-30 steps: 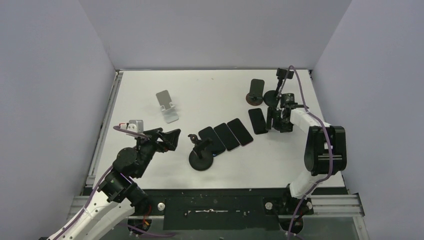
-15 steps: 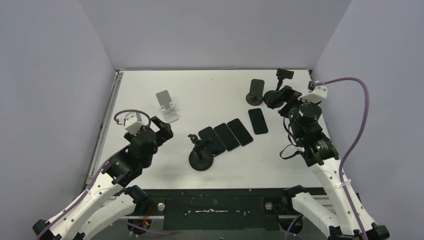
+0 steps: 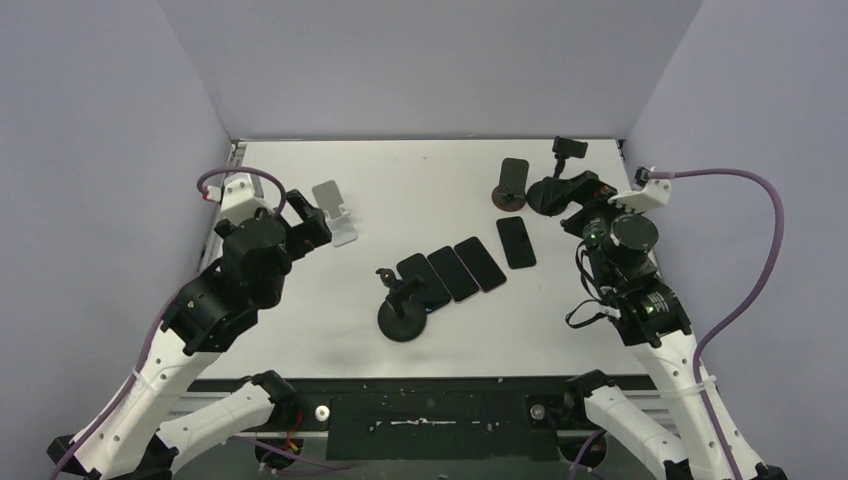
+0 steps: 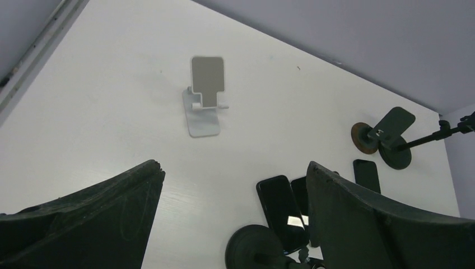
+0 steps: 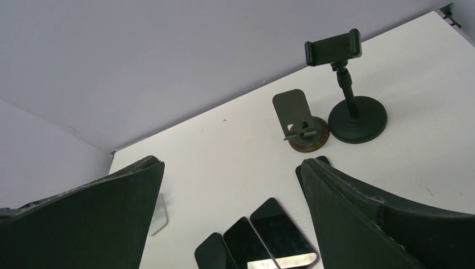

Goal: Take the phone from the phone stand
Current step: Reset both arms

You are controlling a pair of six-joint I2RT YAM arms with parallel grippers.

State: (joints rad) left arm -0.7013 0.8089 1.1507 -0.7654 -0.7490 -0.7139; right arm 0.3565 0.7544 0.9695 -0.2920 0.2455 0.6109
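Three dark phones point(image 3: 452, 272) lie flat side by side mid-table, and a fourth phone point(image 3: 516, 242) lies flat to their right. No stand shows a phone on it: the silver stand point(image 3: 335, 212), the black clamp stand point(image 3: 400, 312), the brown-based stand point(image 3: 512, 184) and the tall clamp stand point(image 3: 567, 150) are all empty. My left gripper point(image 3: 318, 228) is open and empty, in the air beside the silver stand point(image 4: 203, 95). My right gripper point(image 3: 572, 192) is open and empty, above the brown-based stand point(image 5: 299, 120) and the tall clamp stand point(image 5: 347, 84).
Grey walls close the table on three sides, and a metal rail point(image 3: 215, 240) runs along the left edge. The black clamp stand's round base point(image 4: 255, 249) sits close to the nearest phone point(image 4: 280, 210). Bare table point(image 3: 420, 190) lies between the silver and brown-based stands.
Both arms rose, the right one from low at the table. The left gripper moved back and left toward the silver stand. The right gripper lifted away from beside the fourth phone. Phones and stands did not move.
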